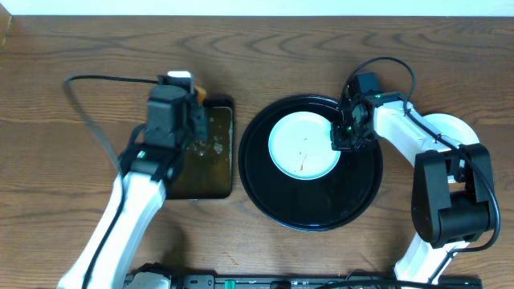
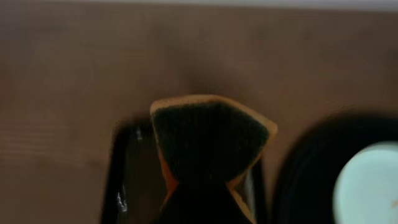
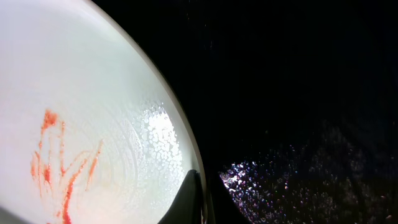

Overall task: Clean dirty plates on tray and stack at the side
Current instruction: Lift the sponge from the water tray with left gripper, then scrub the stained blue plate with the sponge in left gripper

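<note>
A pale mint-white plate (image 1: 303, 144) with an orange-brown smear lies on the round black tray (image 1: 313, 210). My right gripper (image 1: 341, 135) is shut on the plate's right rim. In the right wrist view one finger is inside the rim and one outside (image 3: 202, 200), on the wet plate (image 3: 81, 112) over the wet tray (image 3: 298, 93). My left gripper (image 1: 183, 96) hangs over the far end of the rectangular tray and is shut (image 2: 214, 208) on a sponge (image 2: 211, 140) with its dark green face towards the camera. A pale plate (image 1: 451, 128) lies on the table at the right, partly under my right arm.
The smaller rectangular black tray (image 1: 213, 168) lies left of the round tray and holds brownish liquid; it also shows in the left wrist view (image 2: 121, 180). The left arm's cable (image 1: 88, 112) trails over the table's left side. The right arm's base (image 1: 450, 213) stands at the front right.
</note>
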Available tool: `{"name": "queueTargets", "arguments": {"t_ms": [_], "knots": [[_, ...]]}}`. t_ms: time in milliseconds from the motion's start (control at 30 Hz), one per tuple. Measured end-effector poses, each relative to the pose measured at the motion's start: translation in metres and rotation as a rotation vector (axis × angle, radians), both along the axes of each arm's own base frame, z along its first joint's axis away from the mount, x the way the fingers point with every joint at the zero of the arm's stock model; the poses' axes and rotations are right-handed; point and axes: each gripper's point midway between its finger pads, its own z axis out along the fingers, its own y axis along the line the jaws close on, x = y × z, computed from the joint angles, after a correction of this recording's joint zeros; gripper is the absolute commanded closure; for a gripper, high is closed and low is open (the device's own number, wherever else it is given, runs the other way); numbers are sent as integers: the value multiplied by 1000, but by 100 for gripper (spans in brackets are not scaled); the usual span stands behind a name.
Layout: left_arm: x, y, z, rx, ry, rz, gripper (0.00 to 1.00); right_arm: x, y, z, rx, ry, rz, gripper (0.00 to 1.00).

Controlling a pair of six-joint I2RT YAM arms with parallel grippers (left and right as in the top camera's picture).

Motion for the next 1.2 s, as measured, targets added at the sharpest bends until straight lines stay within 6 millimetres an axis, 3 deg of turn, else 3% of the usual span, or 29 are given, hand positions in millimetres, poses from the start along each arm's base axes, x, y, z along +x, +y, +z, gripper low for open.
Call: {"name": "queueTargets", "arguments": {"t_ms": [100,200,800,933,1067,1200], "knots": [[-4,0,-46,14,149,12,93,0,0,0,0,1,0,99],[-5,-4,-68,4,215,6,93,0,0,0,0,1,0,99],[-15,-12,-72,-65,262,4,93,0,0,0,0,1,0,99],[-30,-27,-81,-232,359,73,93,-1,0,0,-1,3,0,99],[-39,-60,-92,-450,478,72,93,-1,0,0,-1,6,0,99],[-31,-81,-84,-589,481,58,92,-3,-1,0,-2,10,0,99]]}}
